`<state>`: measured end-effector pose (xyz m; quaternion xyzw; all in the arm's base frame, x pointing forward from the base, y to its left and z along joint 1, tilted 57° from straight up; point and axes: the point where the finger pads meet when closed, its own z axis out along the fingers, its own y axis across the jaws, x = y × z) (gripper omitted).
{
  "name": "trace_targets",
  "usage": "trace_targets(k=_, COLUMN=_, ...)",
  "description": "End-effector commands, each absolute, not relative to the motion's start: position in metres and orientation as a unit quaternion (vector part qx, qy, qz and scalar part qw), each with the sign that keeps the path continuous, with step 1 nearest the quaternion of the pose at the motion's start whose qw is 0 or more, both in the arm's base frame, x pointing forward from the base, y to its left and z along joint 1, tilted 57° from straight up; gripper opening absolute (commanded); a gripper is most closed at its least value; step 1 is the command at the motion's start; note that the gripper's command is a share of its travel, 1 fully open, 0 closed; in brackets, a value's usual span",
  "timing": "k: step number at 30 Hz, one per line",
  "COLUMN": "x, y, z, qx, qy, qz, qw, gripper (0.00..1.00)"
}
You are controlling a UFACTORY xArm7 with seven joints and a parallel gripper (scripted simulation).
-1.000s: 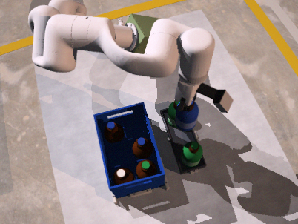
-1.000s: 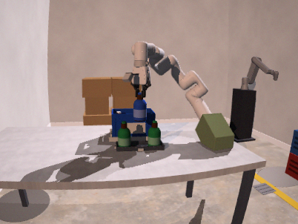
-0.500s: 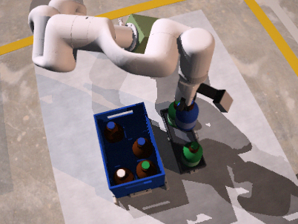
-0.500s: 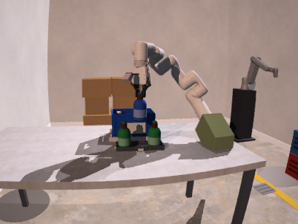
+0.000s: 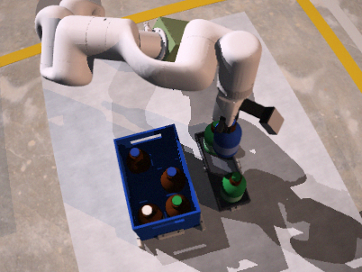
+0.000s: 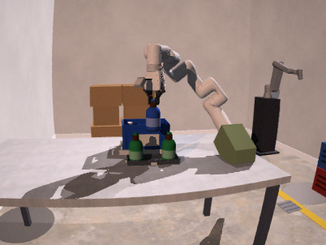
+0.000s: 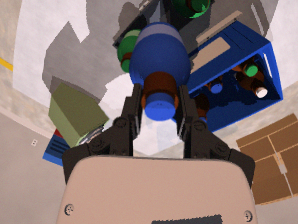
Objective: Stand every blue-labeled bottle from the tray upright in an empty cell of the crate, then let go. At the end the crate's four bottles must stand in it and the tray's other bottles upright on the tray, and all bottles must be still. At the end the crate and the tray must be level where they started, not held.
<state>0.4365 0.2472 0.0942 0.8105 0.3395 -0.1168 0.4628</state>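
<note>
Above the dark tray [image 5: 208,163], the gripper [image 7: 160,115] is clamped on the neck of the blue-labeled bottle [image 5: 227,140], its fingers part closed on either side of the brown neck just under the blue cap. The bottle hangs upright in the air: from the exterior view its base [image 6: 152,128] is clear above the tops of the two bottles left on the tray, about level with the crate's rim. From above it sits over the far end of the tray, overlapping the far green bottle [image 5: 210,138] below it. The near green bottle [image 5: 233,186] stands upright at the tray's near end.

Just left of the tray, seen from above, stands the blue crate [image 5: 182,167]. Four bottles stand in it: one with a blue cap [image 5: 135,153] at the far left, another blue cap [image 5: 171,172] toward the middle right, a green cap [image 5: 176,200] at the near right and a white cap [image 5: 147,210] at the near left. The far right and middle left cells are free.

The pale arm [image 5: 189,63] reaches over from its green base block [image 6: 235,143] at the right end of the table [image 6: 49,191]. Behind the table are stacked cardboard boxes [image 6: 106,106] against the wall, and off to the right a second small arm on a black pedestal [image 6: 265,126].
</note>
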Motion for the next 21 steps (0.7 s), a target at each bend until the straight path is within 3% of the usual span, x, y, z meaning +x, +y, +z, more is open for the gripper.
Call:
trace_targets(k=1, x=0.4356, y=0.2539, z=0.0977, qx=0.811, qy=0.341, qz=-0.115, qw=0.462, gripper=0.00)
trace_targets(k=21, x=0.4345, y=0.2607, z=0.1023, qx=0.811, qy=0.341, qz=-0.115, qw=0.462, gripper=0.00)
